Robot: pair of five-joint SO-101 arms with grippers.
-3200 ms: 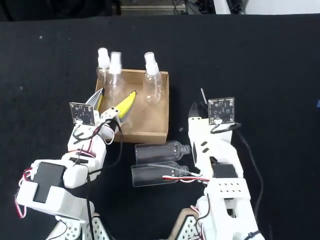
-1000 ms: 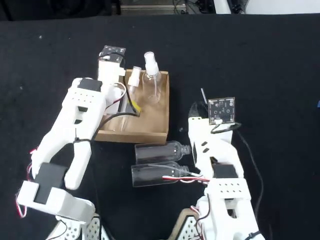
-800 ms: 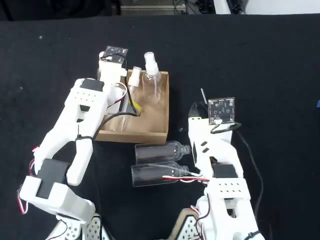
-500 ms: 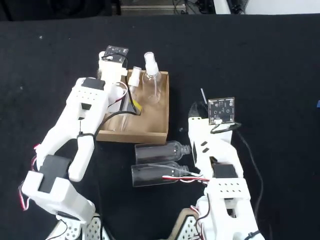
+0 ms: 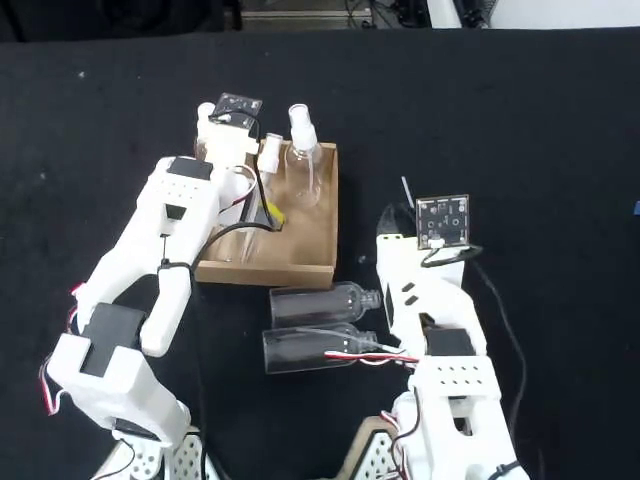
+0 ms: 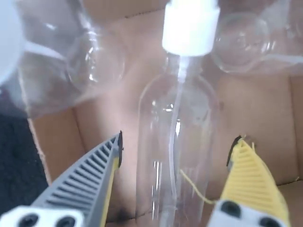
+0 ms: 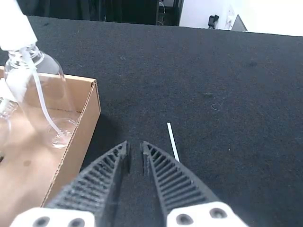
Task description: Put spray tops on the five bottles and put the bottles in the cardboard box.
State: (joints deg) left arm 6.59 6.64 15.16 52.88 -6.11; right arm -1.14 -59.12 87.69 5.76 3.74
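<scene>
Stretching out over the box [image 5: 300, 262] now, the left arm [image 5: 170, 220] had its gripper at the box's near left edge earlier. The right arm [image 5: 430, 300] has not budged.

From above, the left arm covers the box's far left corner, so the bottles there are hard to count. One spray top [image 5: 268, 150] pokes out beside the wrist. A corner bottle [image 5: 305, 170], capped, stands upright at the box's far right. Two bare bottles [image 5: 320, 303] lie side by side on the table [image 5: 520, 120] between the box and the right arm. Their long axes run across the table, necks toward that arm, and wires [image 5: 365, 352] cross the nearer one's neck.

At the left wrist, the left gripper [image 6: 176, 142] has its fingers wide apart, one on each side of a capped middle bottle [image 6: 177, 113] lying in the box, touching neither side. Blurred clear shapes sit beside it.

At the right wrist, the right gripper [image 7: 135, 151] hangs over the table beside the box, fingers all but together on nothing. A thin white tube [image 7: 173, 142] lies just ahead.
</scene>
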